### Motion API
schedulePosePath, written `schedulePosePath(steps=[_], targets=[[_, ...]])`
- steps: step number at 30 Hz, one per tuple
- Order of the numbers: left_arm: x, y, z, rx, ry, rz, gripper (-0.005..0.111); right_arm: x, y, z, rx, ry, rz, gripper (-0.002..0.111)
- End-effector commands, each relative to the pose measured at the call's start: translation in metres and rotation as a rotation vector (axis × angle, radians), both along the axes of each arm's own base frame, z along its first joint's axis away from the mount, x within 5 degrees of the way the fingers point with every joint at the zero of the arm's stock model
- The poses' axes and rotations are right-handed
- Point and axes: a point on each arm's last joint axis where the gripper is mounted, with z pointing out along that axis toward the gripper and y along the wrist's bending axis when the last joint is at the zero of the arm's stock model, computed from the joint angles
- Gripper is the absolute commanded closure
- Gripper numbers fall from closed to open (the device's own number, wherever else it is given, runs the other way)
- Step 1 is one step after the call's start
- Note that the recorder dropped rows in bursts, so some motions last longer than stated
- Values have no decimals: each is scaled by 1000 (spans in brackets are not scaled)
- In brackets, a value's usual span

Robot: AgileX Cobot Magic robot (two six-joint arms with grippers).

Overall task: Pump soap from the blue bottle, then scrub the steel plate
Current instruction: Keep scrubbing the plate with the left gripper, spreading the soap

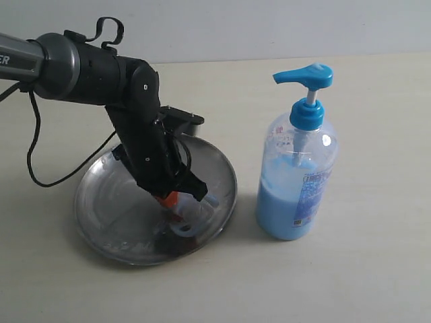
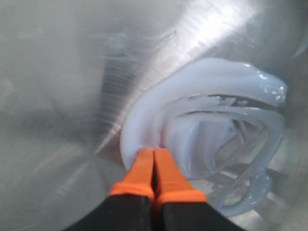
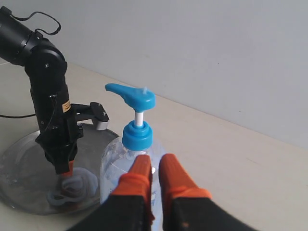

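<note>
So the left gripper [image 2: 154,164] was down in the steel plate [image 1: 101,202], its 2 orange fingertips [image 2: 139,173] pinched tight against each other with nothing between them that I could see. The tips sat right at the edge of the soap [image 2: 211,72], a thick pale blue swirl of coiled ribbons lying on the plate's floor. In the exterior view the blob lay in the part of the plate nearest the blue bottle [image 1: 296,182], close to the rim. The left arm [image 1: 135,121] leaned in over the plate from the left and covered a good chunk of it.

The blue bottle stood upright on the table [image 1: 377,269] just beside the plate, on its right, and as far as I could tell the 2 weren't touching. Roughly the lower half held light blue liquid. The pump head [image 1: 304,76] sat up on its white stem with the spout pointing left, toward the plate side.

The right gripper [image 3: 155,166] only turned up in its own wrist view. Its 2 orange fingers [image 3: 175,180] were all but closed, with just a thin slit between them, gripping nothing. It hovered near the bottle, and the pump head and blue collar were visible just past the fingertips.
</note>
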Motion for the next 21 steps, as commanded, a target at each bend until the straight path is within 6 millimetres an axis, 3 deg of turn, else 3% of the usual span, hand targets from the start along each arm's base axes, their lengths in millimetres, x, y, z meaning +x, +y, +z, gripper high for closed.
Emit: schedulePosePath(steps=[1, 6, 12, 21], targets=[[-13, -7, -17, -51, 117, -3, 107, 0, 0, 1, -1, -17, 8, 99], [-13, -21, -13, -202, 118, 32, 107, 0, 0, 1, -1, -17, 8, 99], [-3, -24, -13, -234, 17, 63, 107, 0, 0, 1, -1, -17, 8, 99], [4, -2, -19, -10, -65, 33, 107, 0, 0, 1, -1, -17, 8, 99]])
